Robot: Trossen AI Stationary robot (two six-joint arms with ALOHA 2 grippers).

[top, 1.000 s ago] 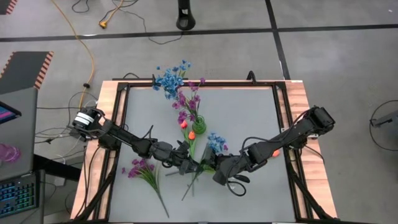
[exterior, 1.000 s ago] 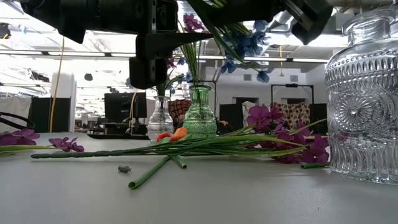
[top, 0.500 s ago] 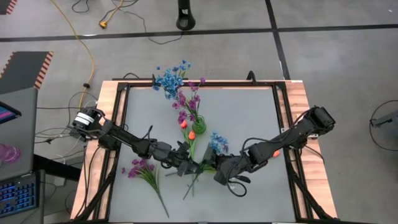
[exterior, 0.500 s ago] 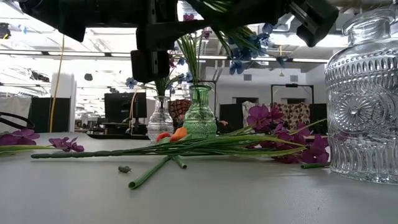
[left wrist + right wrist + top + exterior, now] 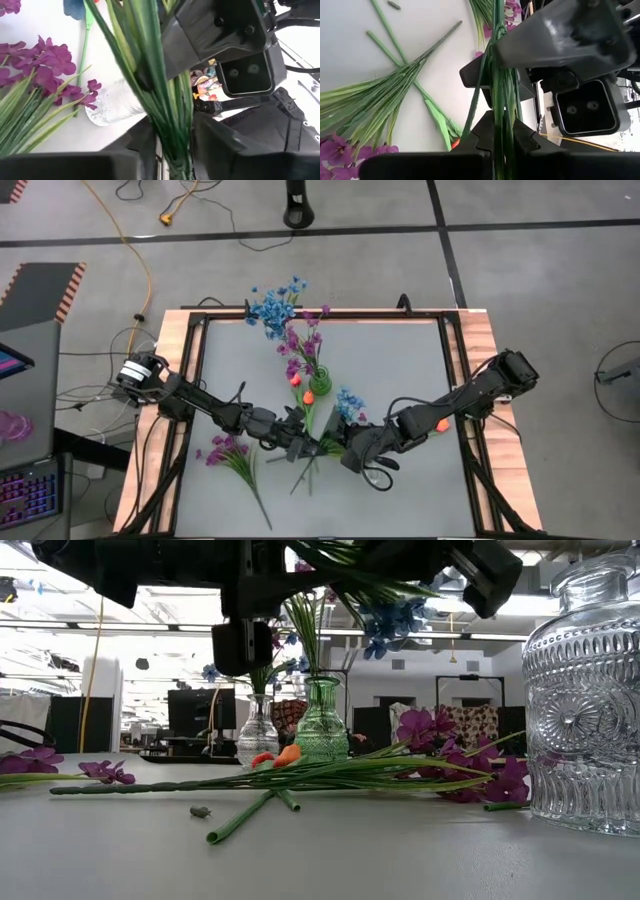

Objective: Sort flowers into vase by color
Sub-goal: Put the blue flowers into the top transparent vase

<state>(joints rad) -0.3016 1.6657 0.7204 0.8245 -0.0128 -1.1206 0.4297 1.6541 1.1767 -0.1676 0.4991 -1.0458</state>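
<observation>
A blue flower sprig (image 5: 347,404) is up in the air between my two grippers; its blue head also shows in the low view (image 5: 395,615). My left gripper (image 5: 306,448) and my right gripper (image 5: 338,448) face each other at the table's middle near side, the right shut and the left still closing on the sprig's green stem and leaves. A green vase (image 5: 318,383) holds purple flowers. A small clear vase (image 5: 258,732) holds blue flowers (image 5: 270,308). Orange tulip buds (image 5: 280,755) and purple sprigs (image 5: 228,450) lie on the table. My left gripper is closing on the sprig's bundle of green stem and leaves (image 5: 176,147) between its two fingers, coming from the table's left. The sprig is lifted clear of the table. My right gripper pinches the same green bundle (image 5: 498,131) between its two fingers, coming from the table's right, close beside the left gripper. The leaves fan out beyond the fingers.
A large clear patterned glass vase (image 5: 585,690) stands close to the low camera. Loose green stems (image 5: 250,815) and long leaves (image 5: 330,775) lie across the table's middle. More purple flowers (image 5: 440,730) lie near the large vase.
My right gripper has shifted a little toward the table's left, closer to my left gripper, still holding the sprig. The blue head has swayed slightly in the air.
</observation>
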